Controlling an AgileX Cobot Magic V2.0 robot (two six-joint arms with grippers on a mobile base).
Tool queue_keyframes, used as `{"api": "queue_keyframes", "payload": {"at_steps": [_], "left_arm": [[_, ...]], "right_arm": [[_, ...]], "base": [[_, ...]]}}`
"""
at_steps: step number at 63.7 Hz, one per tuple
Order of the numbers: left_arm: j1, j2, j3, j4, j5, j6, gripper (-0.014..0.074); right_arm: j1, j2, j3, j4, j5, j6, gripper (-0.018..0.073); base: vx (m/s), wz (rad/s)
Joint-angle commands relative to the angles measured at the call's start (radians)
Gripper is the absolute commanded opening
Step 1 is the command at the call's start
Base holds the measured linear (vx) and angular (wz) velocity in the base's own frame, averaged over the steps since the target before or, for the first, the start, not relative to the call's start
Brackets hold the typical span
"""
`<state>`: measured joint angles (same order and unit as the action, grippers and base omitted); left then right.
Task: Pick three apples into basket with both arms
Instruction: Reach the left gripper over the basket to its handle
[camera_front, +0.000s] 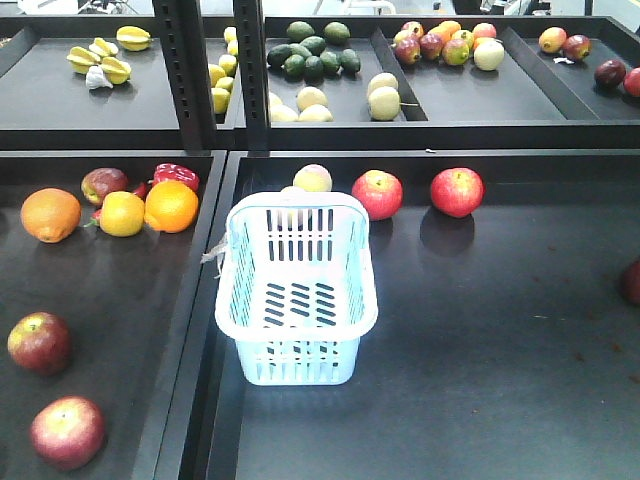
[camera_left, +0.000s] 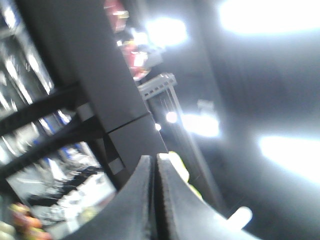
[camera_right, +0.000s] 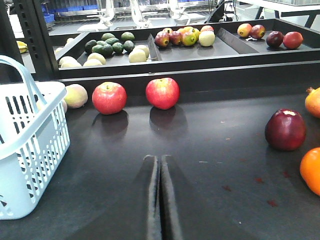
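The pale blue basket (camera_front: 296, 290) stands empty in the middle of the lower shelf; its side shows at the left of the right wrist view (camera_right: 30, 150). Two red apples (camera_front: 377, 193) (camera_front: 457, 191) lie just behind it, also seen in the right wrist view (camera_right: 109, 98) (camera_right: 162, 93). Two dark red apples with yellow patches (camera_front: 39, 342) (camera_front: 67, 431) lie in the left tray. My right gripper (camera_right: 160, 159) is shut and empty, low over the dark shelf, well short of the apples. My left gripper (camera_left: 154, 159) is shut and empty, facing a black rack post in a blurred view. Neither arm shows in the front view.
An orange (camera_front: 50, 214), a yellow fruit (camera_front: 121, 213) and another orange (camera_front: 171, 206) lie in the left tray. A dark red apple (camera_right: 285, 129) and an orange (camera_right: 312, 170) lie to the right. A pale fruit (camera_front: 313, 178) sits behind the basket. The upper shelf (camera_front: 450, 105) holds mixed fruit.
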<state>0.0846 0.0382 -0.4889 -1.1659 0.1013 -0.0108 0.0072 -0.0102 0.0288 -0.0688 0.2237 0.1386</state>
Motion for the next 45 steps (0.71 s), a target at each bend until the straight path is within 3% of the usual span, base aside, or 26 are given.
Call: {"api": "queue_keyframes", "payload": {"at_steps": [1,20,28,39,45], "left_arm": [[-0.005,0.115,-0.1,-0.004,0.107,0.194,-0.0006],[-0.005,0.505,-0.323,-0.009,0.337,0.521,-0.0006],[-0.005,0.68,-0.409,-0.049,0.419,0.641,-0.0006],[-0.005,0.915,-0.522,-0.124,0.56,0.931,0.0011],[-0.005,1.055,-0.588,-0.158,0.668,1.037,0.0059]], "right_arm": [[-0.007,-0.011,0.013,-0.009,-0.069,-0.006,-0.0004],[-0.007,-0.011,0.013,-0.009,-0.069,-0.006,-0.0004],[-0.007,-0.011,0.013,-0.009,-0.069,-0.006,-0.0004],[-0.007,-0.011,0.013,-0.009,-0.069,-0.006,-0.0004],[-0.007,-0.011,0.013,-0.009,-0.069,-0.006,-0.0004]], "base": [[0.0,0.0],[0.0,0.0],[0.0,0.0],[0.0,0.0],[0.0,0.0]]}}
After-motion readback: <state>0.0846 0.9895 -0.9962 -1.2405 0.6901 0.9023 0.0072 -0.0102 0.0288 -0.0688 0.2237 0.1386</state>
